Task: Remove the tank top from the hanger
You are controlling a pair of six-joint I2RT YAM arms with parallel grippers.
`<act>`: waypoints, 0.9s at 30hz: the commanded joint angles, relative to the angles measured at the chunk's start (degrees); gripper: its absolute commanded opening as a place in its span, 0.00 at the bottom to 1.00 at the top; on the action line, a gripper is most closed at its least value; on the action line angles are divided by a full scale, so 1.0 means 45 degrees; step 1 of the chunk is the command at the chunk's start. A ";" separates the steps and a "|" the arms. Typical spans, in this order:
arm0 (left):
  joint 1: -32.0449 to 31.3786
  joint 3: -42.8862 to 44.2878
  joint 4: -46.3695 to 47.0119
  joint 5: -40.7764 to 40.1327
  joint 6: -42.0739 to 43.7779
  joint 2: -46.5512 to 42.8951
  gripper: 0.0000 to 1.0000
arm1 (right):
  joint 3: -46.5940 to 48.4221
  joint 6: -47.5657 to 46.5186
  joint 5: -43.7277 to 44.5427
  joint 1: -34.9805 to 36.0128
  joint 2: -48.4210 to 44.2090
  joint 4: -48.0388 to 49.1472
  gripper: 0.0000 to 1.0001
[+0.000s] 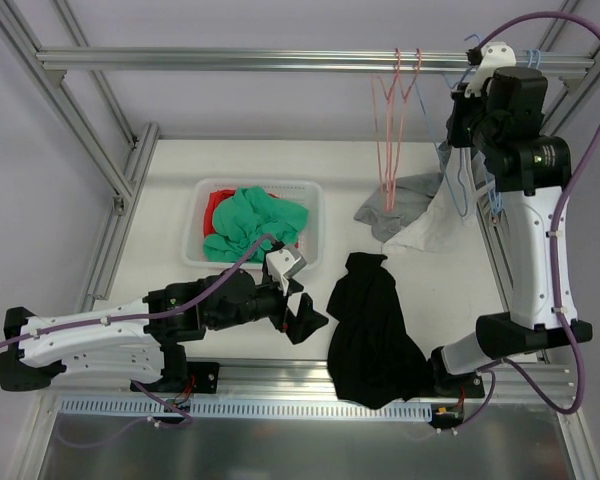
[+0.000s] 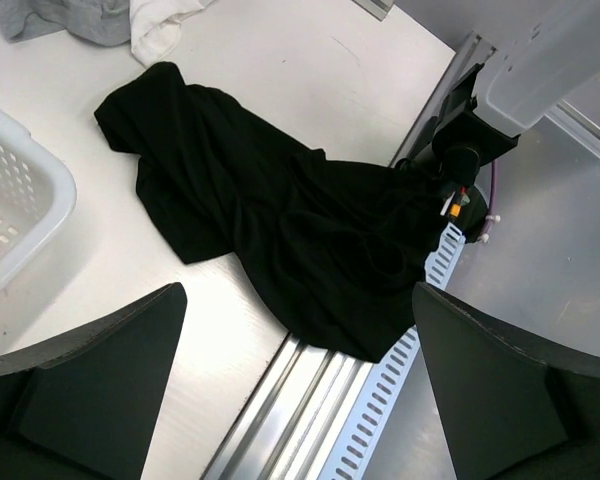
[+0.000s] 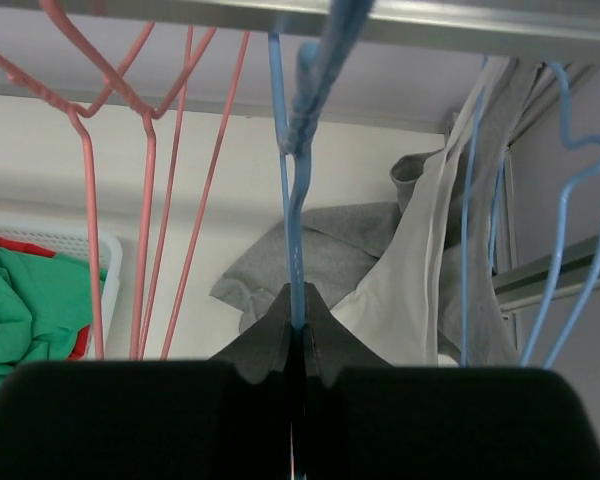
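The black tank top (image 1: 370, 330) lies crumpled on the table, off any hanger, with its lower part draped over the front rail (image 2: 300, 230). My left gripper (image 1: 298, 292) hovers just left of it, open wide, with nothing between its fingers (image 2: 298, 300). High at the back right, my right gripper (image 1: 468, 92) is shut on the wire of a bare blue hanger (image 3: 292, 240), which hooks over the top rail (image 1: 230, 60). The jaws (image 3: 300, 315) pinch the hanger's stem.
A white basket (image 1: 202, 215) with green and red clothes stands at the middle left. Pink hangers (image 1: 390, 140) hang from the rail. Grey and white garments (image 1: 420, 215) hang and pile below more blue hangers (image 3: 570, 250). Frame posts line both sides.
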 commanded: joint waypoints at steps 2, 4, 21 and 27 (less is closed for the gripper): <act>-0.0093 -0.0051 0.0121 -0.0059 -0.0251 -0.0182 0.99 | 0.1452 -0.0330 -0.0453 -0.0092 0.0711 0.0328 0.00; -0.0093 -0.0071 0.0121 -0.0059 -0.0271 -0.0103 0.99 | 0.1395 -0.0310 -0.0610 -0.0073 0.1122 0.0232 0.00; -0.0093 0.0515 0.0141 0.0233 -0.0329 0.2025 0.99 | -0.0130 -0.0330 -0.0629 0.0161 0.1689 0.0133 0.00; -0.0112 0.0924 0.0199 0.0214 -0.0466 0.2923 0.99 | -0.0907 -0.0291 -0.0222 0.0181 0.0892 0.0114 0.47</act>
